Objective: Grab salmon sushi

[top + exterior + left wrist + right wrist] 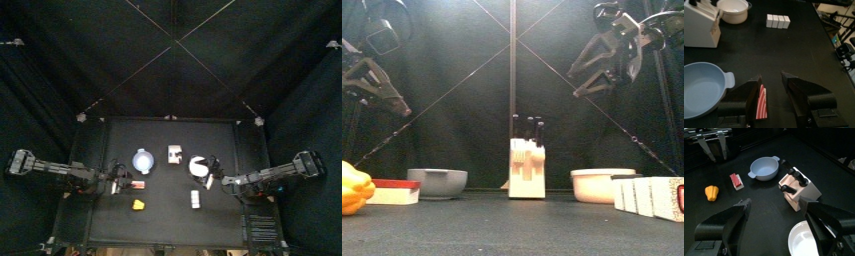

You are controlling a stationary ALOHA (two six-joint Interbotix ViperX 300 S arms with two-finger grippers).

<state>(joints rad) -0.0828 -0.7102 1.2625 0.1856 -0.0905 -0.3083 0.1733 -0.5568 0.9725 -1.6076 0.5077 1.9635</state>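
Note:
The salmon sushi [761, 102] is a small block with red and white stripes, lying flat on the black table. It lies between the two jaws of my left gripper [771, 76], which stands open above it without holding it. From above, the sushi [135, 184] sits just off the left gripper [119, 185], on the table's left half. The right wrist view shows the same sushi [736, 181] far from my right gripper [778, 204], which is open and holds nothing. At table height the sushi [396, 190] lies low at the left.
A blue bowl [701, 90] stands right beside the sushi. A yellow pepper [711, 193] lies nearer the front. A white knife block [175, 154], a white bowl [201, 165] and a row of white blocks [195, 200] occupy the middle and right.

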